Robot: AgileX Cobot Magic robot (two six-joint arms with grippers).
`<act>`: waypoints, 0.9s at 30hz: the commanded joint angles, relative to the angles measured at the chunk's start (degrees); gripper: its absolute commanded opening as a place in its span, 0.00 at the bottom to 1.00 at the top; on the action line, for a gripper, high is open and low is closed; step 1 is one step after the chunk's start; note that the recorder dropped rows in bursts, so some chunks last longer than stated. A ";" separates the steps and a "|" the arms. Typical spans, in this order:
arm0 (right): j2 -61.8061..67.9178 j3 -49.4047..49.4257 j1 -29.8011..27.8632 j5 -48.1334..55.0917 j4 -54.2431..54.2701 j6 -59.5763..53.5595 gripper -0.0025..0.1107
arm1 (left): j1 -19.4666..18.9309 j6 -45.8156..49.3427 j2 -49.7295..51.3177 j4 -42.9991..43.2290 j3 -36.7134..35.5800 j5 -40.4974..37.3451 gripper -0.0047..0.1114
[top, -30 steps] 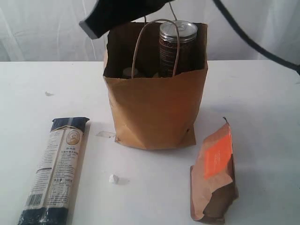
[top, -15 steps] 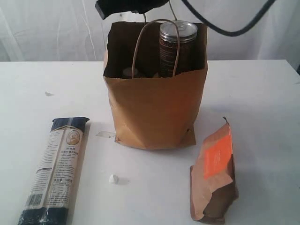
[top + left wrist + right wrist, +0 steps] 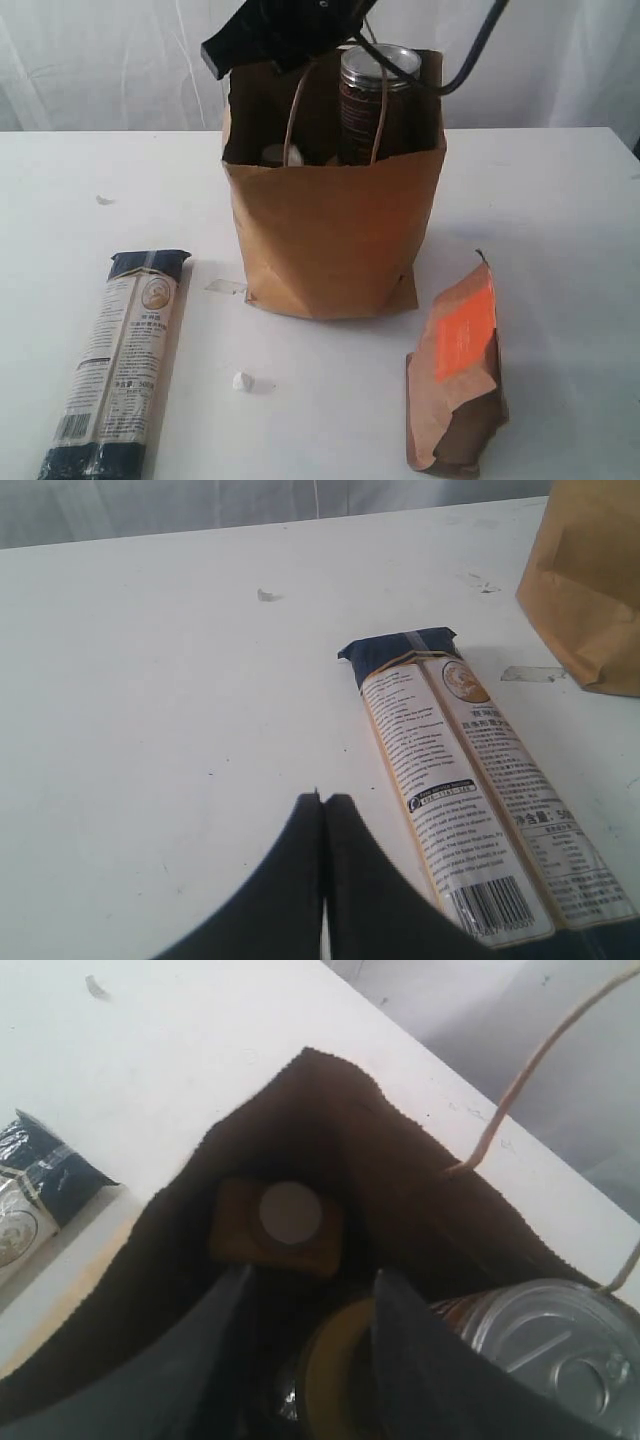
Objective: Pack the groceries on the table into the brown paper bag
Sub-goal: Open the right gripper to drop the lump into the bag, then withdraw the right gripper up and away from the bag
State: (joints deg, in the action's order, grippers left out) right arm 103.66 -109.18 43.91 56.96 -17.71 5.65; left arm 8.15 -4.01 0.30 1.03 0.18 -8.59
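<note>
so the right arm (image 3: 290,25) has dropped since a second ago, from above the brown paper bag (image 3: 330,230) down to its mouth. the right gripper (image 3: 312,1275) is pointing into the opening with its fingers apart and the gold-lidded jar (image 3: 335,1400) showing between them. it's dark in there, so i can't tell if it's gripping the jar or just hanging over it. the silver-topped tin (image 3: 380,65) is standing upright inside, and a white cap (image 3: 290,1212) is sitting deeper in.

the left gripper (image 3: 320,800) is hovering over the table (image 3: 560,220) with its fingers pressed together, holding nothing, right by the pasta packet (image 3: 125,360).

i'd say it's mid-pack: the packet and the brown pouch (image 3: 460,370) are both lying outside the bag. next it'll probably need to be backing out without catching the cord handle (image 3: 292,110), then going for one of those two. the packet is long, so it likely has to go in end-first.
</note>
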 commanded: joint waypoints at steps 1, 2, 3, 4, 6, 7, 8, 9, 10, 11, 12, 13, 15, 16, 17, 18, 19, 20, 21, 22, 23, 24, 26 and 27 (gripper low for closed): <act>-0.17 -0.42 -0.53 -0.35 0.34 -1.48 0.43 | 0.04 -0.01 -0.30 -0.56 -0.18 -0.03 0.04; -0.27 -0.42 -0.53 -0.81 0.23 -1.48 0.43 | 0.04 -0.01 -0.30 -0.56 -0.18 -0.03 0.04; -0.52 -0.53 -0.53 -1.66 0.23 -1.48 0.43 | 0.04 -0.01 -0.30 -0.56 -0.18 -0.03 0.04; -0.78 -0.65 -0.53 -2.57 0.23 -1.48 0.43 | 0.04 -0.01 -0.30 -0.56 -0.18 -0.03 0.04; -1.72 -0.86 -0.53 -4.47 0.23 -1.38 0.43 | 0.04 -0.01 -0.30 -0.56 -0.18 -0.03 0.04; -2.39 -0.86 -0.53 -5.34 0.23 -1.38 0.43 | 0.04 -0.01 -0.30 -0.56 -0.18 -0.03 0.04; -3.10 -0.86 -0.53 -6.11 0.23 -1.38 0.43 | 0.04 -0.01 -0.30 -0.56 -0.18 -0.03 0.04; -3.85 -0.86 -0.53 -6.31 0.38 -1.38 0.43 | 0.04 -0.01 -0.30 -0.56 -0.18 -0.03 0.04; -4.43 -0.86 -0.53 -6.31 0.71 -1.48 0.43 | 0.04 -0.01 -0.30 -0.56 -0.18 -0.03 0.04; -5.06 -0.86 -0.53 -6.17 1.70 -1.95 0.43 | 0.04 -0.01 -0.30 -0.56 -0.18 -0.03 0.04; -5.69 -0.86 -0.53 -5.47 3.15 -3.18 0.43 | 0.04 -0.01 -0.30 -0.56 -0.18 -0.03 0.04; -6.72 -0.86 -0.53 -3.82 7.46 -7.00 0.43 | 0.04 -0.01 -0.30 -0.56 -0.18 -0.03 0.04; -8.41 -0.32 0.27 -2.20 15.76 -13.65 0.42 | 0.04 -0.01 -0.30 -0.56 -0.18 -0.03 0.04; -9.01 -0.09 0.89 -1.94 18.17 -15.28 0.41 | 0.04 -0.01 -0.30 -0.56 -0.18 -0.03 0.04; -9.94 0.09 2.35 -1.67 21.22 -16.61 0.40 | 0.04 -0.01 -0.30 -0.56 -0.18 -0.03 0.04; -10.30 0.09 3.26 -1.52 22.09 -16.61 0.39 | 0.04 -0.01 -0.30 -0.56 -0.18 -0.03 0.04; -11.10 0.09 5.07 -1.21 23.05 -16.61 0.39 | 0.04 -0.01 -0.30 -0.56 -0.18 -0.03 0.04; -11.40 0.09 5.96 -0.70 23.37 -16.61 0.39 | 0.04 -0.01 -0.30 -0.56 -0.18 -0.03 0.04; -11.93 0.09 7.54 0.70 23.63 -16.76 0.39 | 0.04 -0.01 -0.30 -0.56 -0.18 -0.03 0.04; -11.91 0.09 9.00 2.67 23.78 -17.46 0.39 | 0.04 -0.01 -0.30 -0.56 -0.18 -0.03 0.04; -11.91 0.14 9.77 4.37 23.78 -17.46 0.39 | 0.04 -0.01 -0.30 -0.56 -0.18 -0.03 0.04; -11.91 0.88 11.33 6.46 23.86 -18.21 0.39 | 0.04 -0.01 -0.30 -0.56 -0.18 -0.03 0.04; -11.91 1.67 12.54 8.53 23.86 -18.59 0.39 | 0.04 -0.01 -0.30 -0.56 -0.18 -0.03 0.04; -11.91 2.23 13.21 9.02 23.86 -18.59 0.39 | 0.04 -0.01 -0.30 -0.56 -0.18 -0.03 0.04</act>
State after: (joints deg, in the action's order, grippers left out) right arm 92.21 -108.19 55.50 63.64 6.16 -12.01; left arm 8.15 -4.01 0.30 1.03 0.18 -8.59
